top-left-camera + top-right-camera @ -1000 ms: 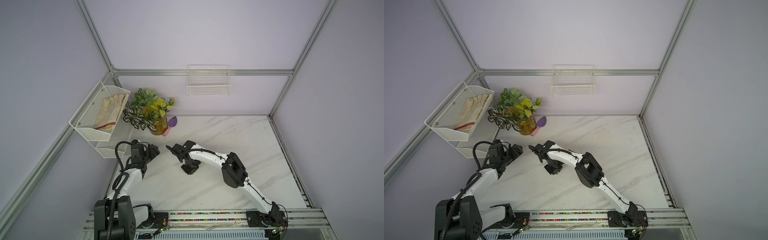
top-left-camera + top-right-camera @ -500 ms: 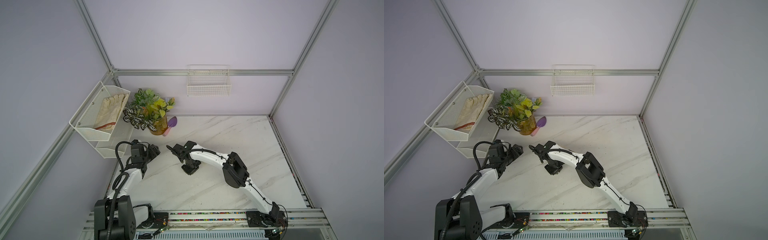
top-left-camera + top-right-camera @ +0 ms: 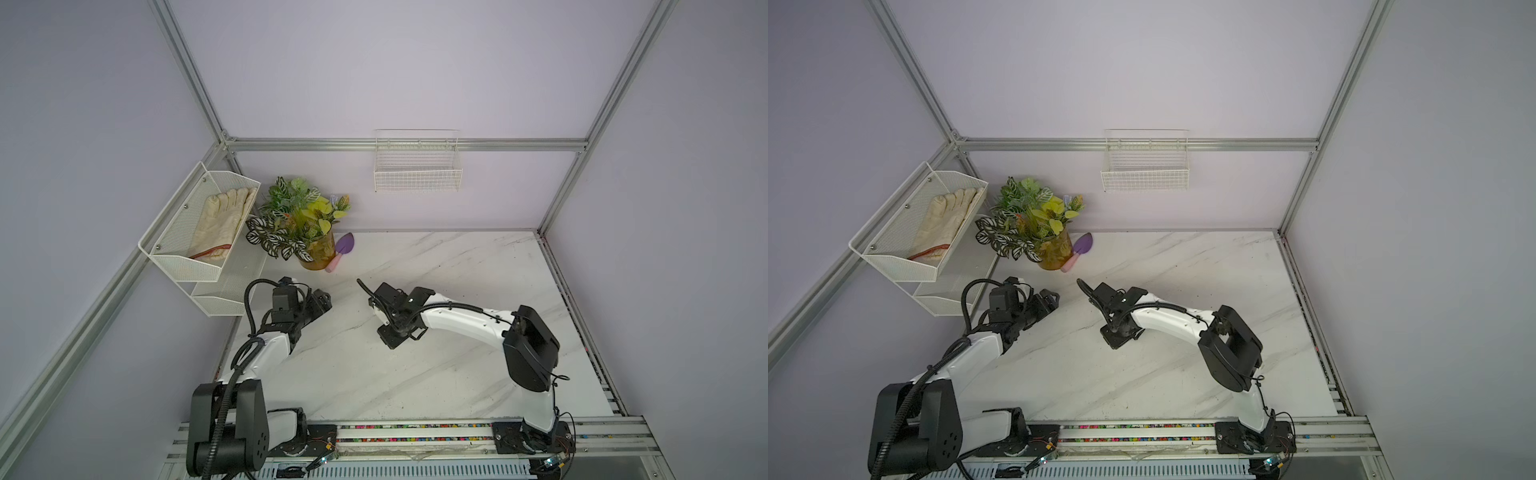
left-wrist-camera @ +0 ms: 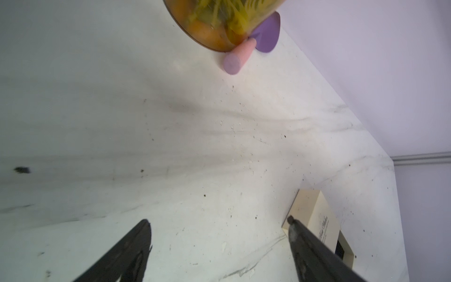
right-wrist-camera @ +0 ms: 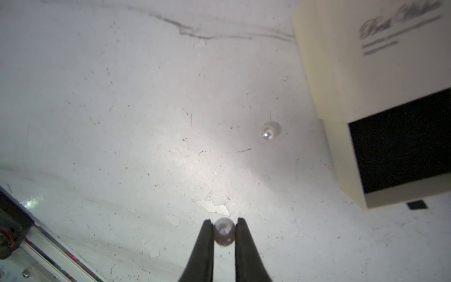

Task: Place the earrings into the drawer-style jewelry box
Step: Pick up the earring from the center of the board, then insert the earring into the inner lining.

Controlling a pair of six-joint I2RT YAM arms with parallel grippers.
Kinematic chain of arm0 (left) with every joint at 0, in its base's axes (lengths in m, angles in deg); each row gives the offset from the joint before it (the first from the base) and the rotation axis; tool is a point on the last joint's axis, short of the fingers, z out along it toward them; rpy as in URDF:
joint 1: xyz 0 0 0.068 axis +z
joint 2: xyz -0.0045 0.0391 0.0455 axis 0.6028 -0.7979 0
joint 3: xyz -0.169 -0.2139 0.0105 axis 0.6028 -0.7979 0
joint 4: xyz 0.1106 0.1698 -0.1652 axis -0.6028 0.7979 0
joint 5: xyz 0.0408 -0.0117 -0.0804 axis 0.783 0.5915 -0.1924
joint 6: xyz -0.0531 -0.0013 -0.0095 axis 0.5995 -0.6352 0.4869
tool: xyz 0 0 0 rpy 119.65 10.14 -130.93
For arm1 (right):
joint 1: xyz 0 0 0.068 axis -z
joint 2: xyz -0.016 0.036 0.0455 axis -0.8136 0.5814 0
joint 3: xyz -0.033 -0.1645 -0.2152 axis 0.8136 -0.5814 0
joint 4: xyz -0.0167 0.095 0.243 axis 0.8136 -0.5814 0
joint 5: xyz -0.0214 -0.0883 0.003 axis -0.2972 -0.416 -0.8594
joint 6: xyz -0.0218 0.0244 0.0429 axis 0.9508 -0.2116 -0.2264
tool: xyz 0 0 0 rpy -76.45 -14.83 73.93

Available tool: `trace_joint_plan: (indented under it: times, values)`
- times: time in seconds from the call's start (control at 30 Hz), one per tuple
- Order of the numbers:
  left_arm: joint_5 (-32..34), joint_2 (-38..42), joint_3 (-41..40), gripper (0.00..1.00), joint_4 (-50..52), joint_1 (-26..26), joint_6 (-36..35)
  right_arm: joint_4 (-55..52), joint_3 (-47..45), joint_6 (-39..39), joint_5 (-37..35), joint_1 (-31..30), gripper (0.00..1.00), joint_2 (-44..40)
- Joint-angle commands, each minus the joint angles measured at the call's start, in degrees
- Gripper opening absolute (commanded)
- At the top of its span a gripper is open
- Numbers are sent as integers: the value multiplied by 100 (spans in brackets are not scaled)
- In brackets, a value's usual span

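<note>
1. Marble-look tabletop (image 5: 122,122), smooth but scuffed and speckled.
2. Glossy, pearly earring (image 5: 224,233).
3. Matt cream jewelry box (image 5: 366,73), seemingly card, with a black lining.
4. White-coated metal wire basket (image 3: 417,178).
5. Pale cloth glove (image 3: 220,224).

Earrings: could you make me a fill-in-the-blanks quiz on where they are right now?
The right fingers pinch one ____.
The second earring lies on the ____, beside the box.
Its drawer stands ____.
The left fingers hold ____.
Missing: earring; table; open; nothing.
</note>
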Motion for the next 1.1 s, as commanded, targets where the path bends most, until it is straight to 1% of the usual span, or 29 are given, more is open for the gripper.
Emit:
trace_joint_plan:
  times: [0.0,0.1,0.17,0.3,0.4,0.6,0.83,1.0,1.07]
  values:
    - [-27,-236,538,87,-226,-478,-380,1354,-735,11,-51,126,7,-662]
    - [-18,-544,797,87,-219,-914,-585,2128,-1377,50,-85,291,7,-1126]
    - [-33,-751,968,87,-219,-1090,-649,2565,-1737,-7,-52,448,6,-1338]
    - [-244,-1342,1309,87,-192,-1305,-844,3403,-2375,-97,37,774,6,-1594]
    - [-408,-1703,1606,86,-56,-1442,-1037,3913,-2680,-146,37,946,5,-1637]
    - [-520,-2341,2197,86,316,-1650,-1313,4586,-2973,-342,-44,1156,3,-1450]
    - [-828,-2944,2726,81,529,-1799,-1509,4864,-3001,-499,-96,1298,3,-1248]
    - [-888,-3154,2839,65,613,-1933,-1623,4906,-3008,-565,-132,1346,2,-1177]
    - [-892,-3203,2860,61,629,-1948,-1642,4901,-2997,-574,-118,1358,2,-1130]
